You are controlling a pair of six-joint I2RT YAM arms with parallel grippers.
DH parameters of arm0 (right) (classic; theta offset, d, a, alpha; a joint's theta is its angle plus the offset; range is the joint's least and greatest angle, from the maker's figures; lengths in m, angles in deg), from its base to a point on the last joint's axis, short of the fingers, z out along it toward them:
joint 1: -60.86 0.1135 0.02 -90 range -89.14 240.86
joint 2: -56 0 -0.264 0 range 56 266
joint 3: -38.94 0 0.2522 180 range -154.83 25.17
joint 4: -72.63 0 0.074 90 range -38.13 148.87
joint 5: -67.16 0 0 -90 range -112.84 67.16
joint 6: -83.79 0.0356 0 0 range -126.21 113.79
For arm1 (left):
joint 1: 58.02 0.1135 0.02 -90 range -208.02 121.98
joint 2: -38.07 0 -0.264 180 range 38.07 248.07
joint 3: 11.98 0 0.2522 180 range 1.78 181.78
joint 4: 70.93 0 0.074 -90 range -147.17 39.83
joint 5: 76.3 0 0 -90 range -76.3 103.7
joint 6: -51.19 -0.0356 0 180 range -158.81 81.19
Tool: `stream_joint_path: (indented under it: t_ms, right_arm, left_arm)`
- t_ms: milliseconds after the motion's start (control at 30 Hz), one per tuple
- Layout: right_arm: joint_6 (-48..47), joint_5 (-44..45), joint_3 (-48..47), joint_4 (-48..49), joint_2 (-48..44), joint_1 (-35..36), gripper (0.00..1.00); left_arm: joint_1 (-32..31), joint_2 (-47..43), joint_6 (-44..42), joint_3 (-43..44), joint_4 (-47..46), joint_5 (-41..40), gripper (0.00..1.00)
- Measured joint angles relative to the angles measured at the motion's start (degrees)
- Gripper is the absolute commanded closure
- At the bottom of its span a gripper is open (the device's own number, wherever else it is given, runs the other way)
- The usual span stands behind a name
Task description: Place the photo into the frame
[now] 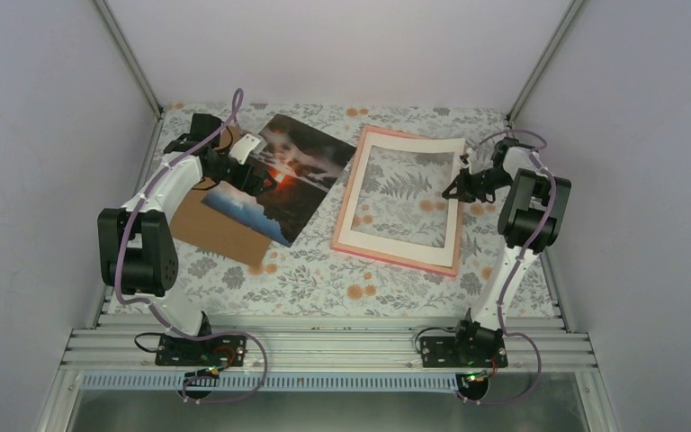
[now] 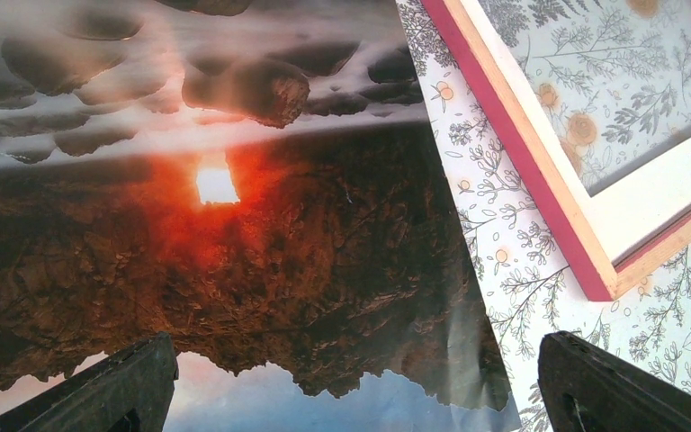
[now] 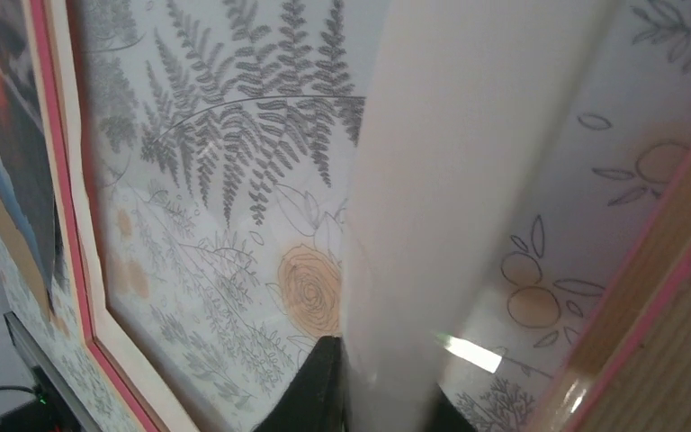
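My left claw (image 1: 239, 167) hung spread wide above the photo (image 1: 290, 171), its two dark fingers (image 2: 108, 387) showing at the bottom of my left wrist view with the print's near strip between them. I touched nothing there. The photo lay face up and slantwise on the flowered cloth (image 1: 324, 279), its near-left part overlapping the brown board (image 1: 220, 227). Its far corner reached close to the back wall (image 1: 342, 54). The orange sun sat just ahead of my open fingers.

A narrow strip of cloth separated the photo's right edge from the frame (image 1: 394, 258). The gap was narrowest near the frame's far-left corner. The frame lay flat on the right half of the table, its pink border showing along the left and near sides. Its right side ran close to the right wall (image 1: 648, 180), where my right arm stood folded. A wider band of cloth lay between frame, board and the rail at my bases.

My right claw (image 1: 458, 186) was pressed together on the right edge of the white mat (image 1: 396, 241). In the right wrist view, that pale card (image 3: 450, 180) rose straight out from between my fingers (image 3: 319, 387), above the clear pane. The frame's pink rim (image 3: 677, 290) ran beside it.
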Motion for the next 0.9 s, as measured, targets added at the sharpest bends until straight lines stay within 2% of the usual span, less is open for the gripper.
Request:
stream_joint_path:
  t_ms: [233,333,400,467,500,900]
  right_arm:
    - [2.4,2.9,2.1,1.2,-0.6,0.0,0.56]
    - [3.1,4.4,3.1,1.8,-1.5,0.0,0.50]
    - [3.6,5.1,3.5,2.0,-2.6,0.2,0.38]
    - [4.4,5.8,4.0,2.2,-3.7,0.4,0.19]
    - [4.8,6.2,4.2,2.3,-4.2,0.5,0.15]
    - [5.8,13.7,4.4,2.4,-8.0,1.1,0.14]
  left_arm:
    - [0.0,0.0,0.0,0.0,0.0,0.0,0.00]
    - [0.0,0.0,0.0,0.0,0.0,0.0,0.00]
    - [0.0,0.0,0.0,0.0,0.0,0.0,0.00]
    - [0.0,0.0,0.1,0.0,-0.1,0.0,0.00]
    - [0.0,0.0,0.1,0.0,-0.2,0.0,0.00]
    - [0.0,0.0,0.7,0.0,-0.8,0.0,0.00]
